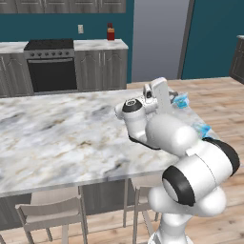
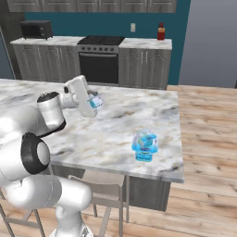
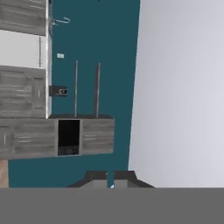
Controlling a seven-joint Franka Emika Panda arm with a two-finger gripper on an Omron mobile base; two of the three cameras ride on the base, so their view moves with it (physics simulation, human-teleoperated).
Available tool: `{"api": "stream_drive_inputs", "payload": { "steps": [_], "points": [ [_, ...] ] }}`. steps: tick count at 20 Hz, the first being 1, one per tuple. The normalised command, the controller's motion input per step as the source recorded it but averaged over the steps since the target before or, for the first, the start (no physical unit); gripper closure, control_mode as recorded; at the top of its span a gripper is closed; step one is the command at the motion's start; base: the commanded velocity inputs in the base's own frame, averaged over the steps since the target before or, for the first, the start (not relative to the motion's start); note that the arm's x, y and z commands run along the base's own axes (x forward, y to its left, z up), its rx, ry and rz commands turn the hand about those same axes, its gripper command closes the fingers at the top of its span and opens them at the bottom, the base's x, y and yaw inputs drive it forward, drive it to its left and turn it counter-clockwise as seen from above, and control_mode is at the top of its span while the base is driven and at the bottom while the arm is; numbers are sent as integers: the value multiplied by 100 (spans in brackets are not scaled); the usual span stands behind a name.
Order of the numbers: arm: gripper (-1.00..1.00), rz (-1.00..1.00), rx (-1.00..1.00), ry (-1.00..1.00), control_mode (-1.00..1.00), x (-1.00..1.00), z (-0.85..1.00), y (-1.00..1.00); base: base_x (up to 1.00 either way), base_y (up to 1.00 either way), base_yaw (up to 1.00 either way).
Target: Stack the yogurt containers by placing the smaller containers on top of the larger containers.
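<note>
- Chairs [image 1: 52,212] stand nearest the camera, tucked under the near edge of the surface [image 1: 57,138], a marble-topped island
- On the surface, near its right-hand corner, sits the larger container [image 2: 144,145], a light-blue see-through tub with a wide domed top, upright and alone
- Over the surface, well apart from the larger container and further from the near edge, hangs the claw [image 2: 96,101], turned sideways
- Its fingers are pressed together on the smaller container [image 2: 96,101], a tiny light-blue cup, held clear of the marble
- From the left base view the cup [image 1: 181,101] shows just past the white hand
- Beyond the surface, a stove [image 2: 99,58] stands in the grey cabinets against the teal wall, with a red bottle [image 2: 160,32] on the counter beside it
</note>
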Motion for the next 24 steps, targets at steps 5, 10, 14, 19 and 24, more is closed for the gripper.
{"api": "stream_drive_inputs", "payload": {
  "steps": [5, 10, 14, 19, 24],
  "points": [
    [100, -3, 0, 11, -100, -18, 5, -28, 0, 0, 0],
    [100, 0, 1, 6, -100, -1, 0, -19, 0, 0, 0],
    [100, 0, 7, 1, -100, 0, 1, -13, 0, 0, 0],
    [100, 0, 19, 0, -100, 0, 0, -11, 0, 0, 0],
    [100, 0, 22, -2, -100, 0, 0, -7, 0, 0, 0]
  ]
}}
